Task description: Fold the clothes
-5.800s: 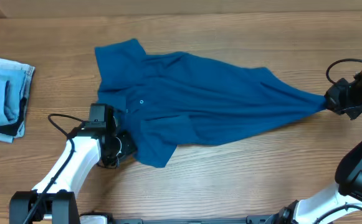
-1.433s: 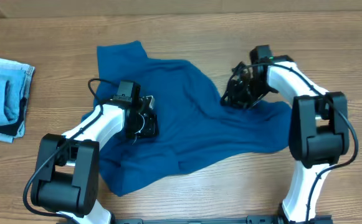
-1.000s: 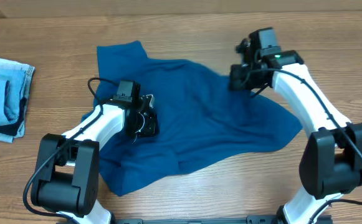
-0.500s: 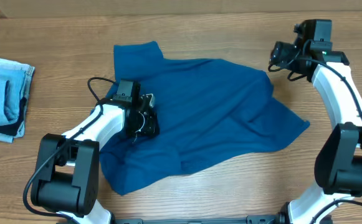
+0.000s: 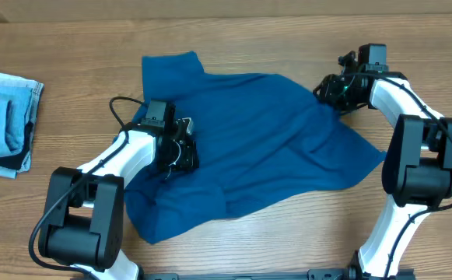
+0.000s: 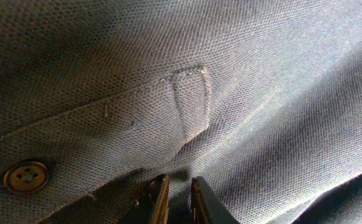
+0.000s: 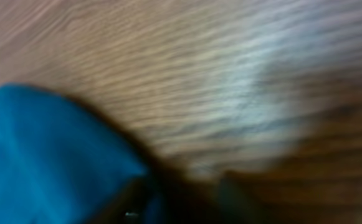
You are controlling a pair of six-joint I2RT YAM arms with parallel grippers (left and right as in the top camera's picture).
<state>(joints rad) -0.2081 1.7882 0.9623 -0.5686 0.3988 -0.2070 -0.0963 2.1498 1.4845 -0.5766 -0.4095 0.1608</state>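
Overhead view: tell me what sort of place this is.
Probably a robotics lab bench set up for laundry-folding trials: a wooden table, a left arm and right arm rising from its near edge, a teal shirt spread out, and a folded denim stack aside.

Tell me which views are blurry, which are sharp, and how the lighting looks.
Right wrist: heavy motion blur, with the shirt corner and the table grain smeared. Left wrist: sharp, with the weave and the button crisp, but dim, so the shirt looks grey rather than blue. Overhead: sharp and evenly lit, no glare, only soft shadows.
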